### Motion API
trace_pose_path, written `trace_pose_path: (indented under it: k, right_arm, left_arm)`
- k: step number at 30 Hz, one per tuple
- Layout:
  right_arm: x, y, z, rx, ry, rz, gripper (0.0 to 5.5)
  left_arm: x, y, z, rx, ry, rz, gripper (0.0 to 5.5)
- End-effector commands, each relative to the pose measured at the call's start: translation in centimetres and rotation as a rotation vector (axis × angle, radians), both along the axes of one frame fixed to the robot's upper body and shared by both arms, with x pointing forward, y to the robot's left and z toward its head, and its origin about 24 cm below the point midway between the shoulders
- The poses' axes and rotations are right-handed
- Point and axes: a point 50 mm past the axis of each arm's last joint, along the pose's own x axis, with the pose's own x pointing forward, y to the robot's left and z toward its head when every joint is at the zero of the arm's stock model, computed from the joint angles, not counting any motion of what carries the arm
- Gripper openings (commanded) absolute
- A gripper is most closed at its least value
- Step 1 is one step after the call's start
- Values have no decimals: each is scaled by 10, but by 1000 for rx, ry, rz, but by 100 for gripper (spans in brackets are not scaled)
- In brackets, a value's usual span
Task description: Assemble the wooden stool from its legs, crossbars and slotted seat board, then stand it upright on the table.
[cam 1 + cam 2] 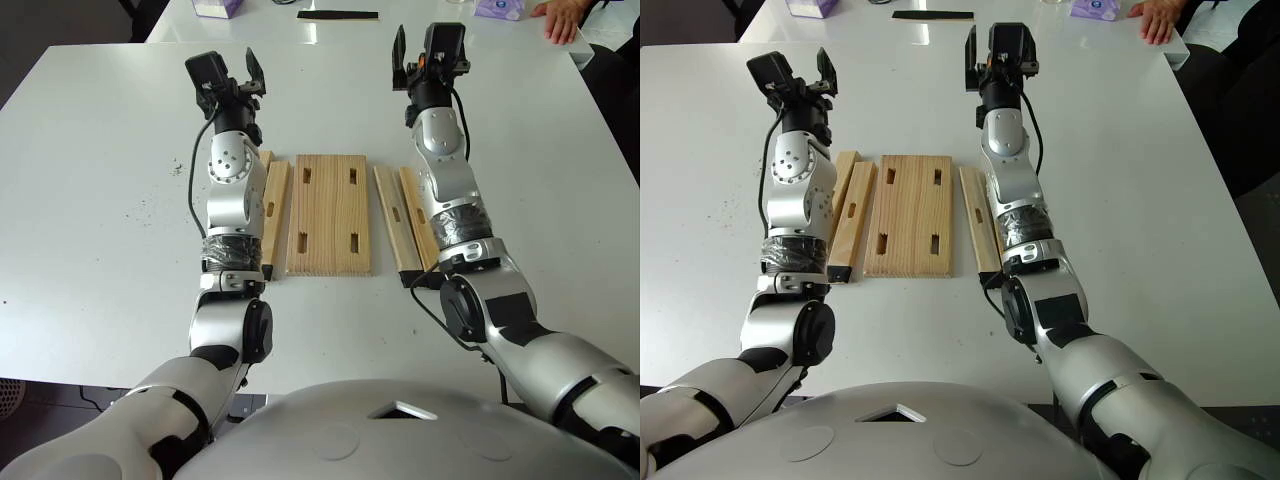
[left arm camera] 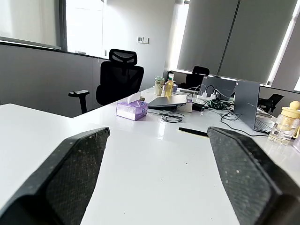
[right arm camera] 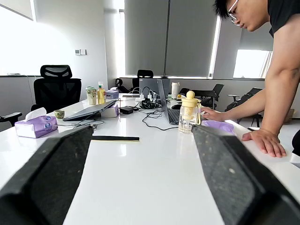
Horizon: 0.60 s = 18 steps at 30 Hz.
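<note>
A purple tissue box (image 2: 132,110) has a white tissue poking from its top; a clear bottle (image 3: 189,114) with a yellow cap stands well to the right of it, its contents unclear.

The slotted seat board (image 1: 329,213) lies flat at the middle of the white table (image 1: 100,150), four slots facing up; the left pair of bars (image 1: 275,215) lies at its 9 o'clock, partly under the left forearm; the right pair of bars (image 1: 405,225) lies at its 3 o'clock, partly under the right forearm. Dark specks (image 1: 150,205) dot the table farther toward 9 o'clock; a black strip (image 1: 337,15) lies at 12 o'clock.

The left gripper (image 1: 235,75) hangs at the board's 11 o'clock and the right gripper (image 1: 420,55) at 1 o'clock, both with jaws wide and holding nothing.

The wrist views take in the room beyond: a black office chair (image 2: 119,75), a laptop (image 2: 243,101), grey blinds.
</note>
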Motion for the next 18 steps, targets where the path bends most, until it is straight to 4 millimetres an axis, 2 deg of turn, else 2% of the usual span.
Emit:
trace_pose_path:
  k: [1, 15, 18]
  right_arm:
    - [2, 3, 1, -9, -2, 18, 388]
    - [-1, 6, -3, 2, -2, 6, 388]
    - [-2, 5, -6, 2, 4, 0, 390]
  left_arm:
    - [2, -7, -1, 5, 2, -5, 389]
    - [5, -16, -2, 44, -1, -53, 389]
    - [2, -18, -2, 87, -10, -37, 362]
